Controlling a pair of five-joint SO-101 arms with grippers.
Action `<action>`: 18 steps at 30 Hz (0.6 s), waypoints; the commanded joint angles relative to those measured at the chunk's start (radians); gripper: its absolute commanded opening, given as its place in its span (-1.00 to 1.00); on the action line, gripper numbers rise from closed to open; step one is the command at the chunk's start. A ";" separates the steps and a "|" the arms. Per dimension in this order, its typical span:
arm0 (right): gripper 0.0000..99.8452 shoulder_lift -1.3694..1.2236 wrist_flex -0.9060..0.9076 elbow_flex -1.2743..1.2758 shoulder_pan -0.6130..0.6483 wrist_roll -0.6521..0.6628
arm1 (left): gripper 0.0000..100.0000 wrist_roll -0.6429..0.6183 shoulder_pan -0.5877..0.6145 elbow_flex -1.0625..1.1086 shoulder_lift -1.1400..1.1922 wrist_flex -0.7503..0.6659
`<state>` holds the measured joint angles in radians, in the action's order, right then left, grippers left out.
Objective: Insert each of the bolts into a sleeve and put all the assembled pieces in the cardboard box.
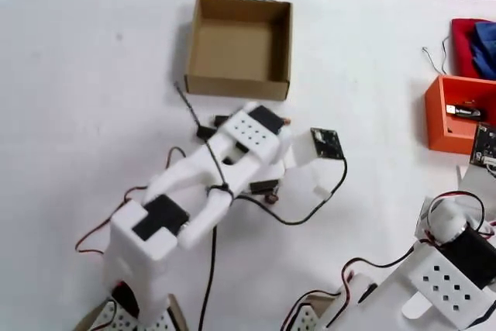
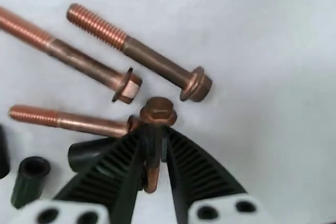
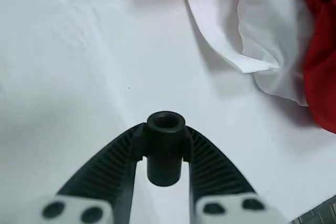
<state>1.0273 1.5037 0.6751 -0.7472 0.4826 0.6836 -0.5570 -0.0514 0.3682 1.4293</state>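
Observation:
My left gripper (image 2: 154, 129) is shut on a copper bolt (image 2: 157, 113), holding it by the shank with the hex head sticking out past the fingertips. Three more copper bolts (image 2: 139, 51) lie on the white table just beyond it. Black sleeves (image 2: 29, 179) lie close beside the gripper. My right gripper (image 3: 164, 129) is shut on a black sleeve (image 3: 165, 148), whose open bore faces the camera, above bare table. In the high view, the open cardboard box (image 1: 240, 44) sits at the back centre, just beyond the left arm (image 1: 232, 153). The right arm (image 1: 453, 269) is at the front right.
An orange box (image 1: 453, 114) and a red cloth (image 1: 469, 44) sit at the right edge of the table. White cloth (image 3: 236, 30) lies near the right gripper. Black and red cables (image 1: 294, 215) trail across the table between the arms.

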 commanded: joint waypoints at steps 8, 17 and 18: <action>-0.96 0.002 -0.002 -0.003 -0.001 -0.003 | -0.95 -0.003 0.002 -0.128 -0.192 0.233; -0.96 0.002 0.002 -0.003 -0.001 -0.002 | -0.65 -0.003 0.009 0.194 -0.192 -0.123; -0.96 0.002 0.002 -0.003 -0.001 -0.002 | -0.59 -0.003 0.009 0.219 -0.192 -0.163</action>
<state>1.0273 1.5037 0.6751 -0.7472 0.4826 0.6836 -0.5539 0.1097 0.2363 1.3786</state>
